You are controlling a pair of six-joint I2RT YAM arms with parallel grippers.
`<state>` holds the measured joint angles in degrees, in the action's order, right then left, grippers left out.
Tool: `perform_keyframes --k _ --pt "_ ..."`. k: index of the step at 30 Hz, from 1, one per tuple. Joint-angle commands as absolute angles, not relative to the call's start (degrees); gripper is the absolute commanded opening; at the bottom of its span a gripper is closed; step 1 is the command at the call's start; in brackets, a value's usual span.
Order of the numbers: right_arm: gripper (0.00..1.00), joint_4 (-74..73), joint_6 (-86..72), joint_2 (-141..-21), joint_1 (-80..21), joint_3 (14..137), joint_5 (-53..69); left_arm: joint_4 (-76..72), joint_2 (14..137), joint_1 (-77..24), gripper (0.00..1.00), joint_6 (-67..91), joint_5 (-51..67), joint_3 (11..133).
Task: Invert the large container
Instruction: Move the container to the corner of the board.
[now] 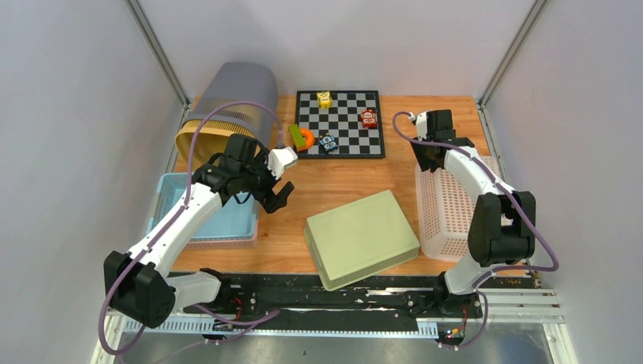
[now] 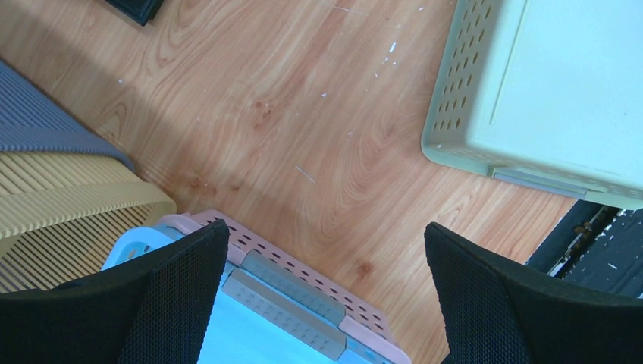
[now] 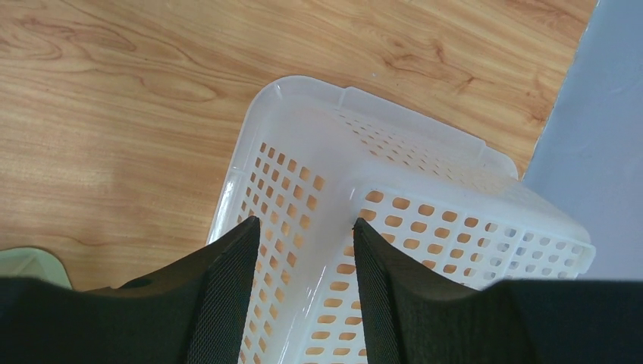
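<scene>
The large white perforated basket (image 1: pixel 449 216) sits at three o'clock on the table, against the right edge; I can't tell which way up it lies. The right gripper (image 3: pixel 303 227) hangs over its far corner, jaws narrowed, a ridge of the basket showing in the gap; whether they pinch it I cannot tell. At six o'clock a pale green basket (image 1: pixel 362 236) lies bottom up. The left gripper (image 2: pixel 324 231) hovers spread wide at nine o'clock, above a blue basket (image 1: pixel 227 218).
</scene>
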<state>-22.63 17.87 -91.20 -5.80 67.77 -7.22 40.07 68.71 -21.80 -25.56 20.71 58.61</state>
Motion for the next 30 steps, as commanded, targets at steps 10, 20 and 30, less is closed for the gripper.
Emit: perform_keyframes --k 10,20,30 --pt "0.47 -23.63 17.8 -96.15 -5.01 73.07 -9.22 38.44 68.15 -21.9 1.0 -26.34 20.32 57.99" --pt "0.23 -25.85 22.02 -101.21 -5.1 75.67 -5.18 38.18 67.61 -21.96 1.0 -26.36 19.74 57.78" --pt "0.2 -33.18 41.88 -98.77 -5.95 71.35 10.59 38.01 67.56 -21.94 1.0 -26.48 19.25 57.74"
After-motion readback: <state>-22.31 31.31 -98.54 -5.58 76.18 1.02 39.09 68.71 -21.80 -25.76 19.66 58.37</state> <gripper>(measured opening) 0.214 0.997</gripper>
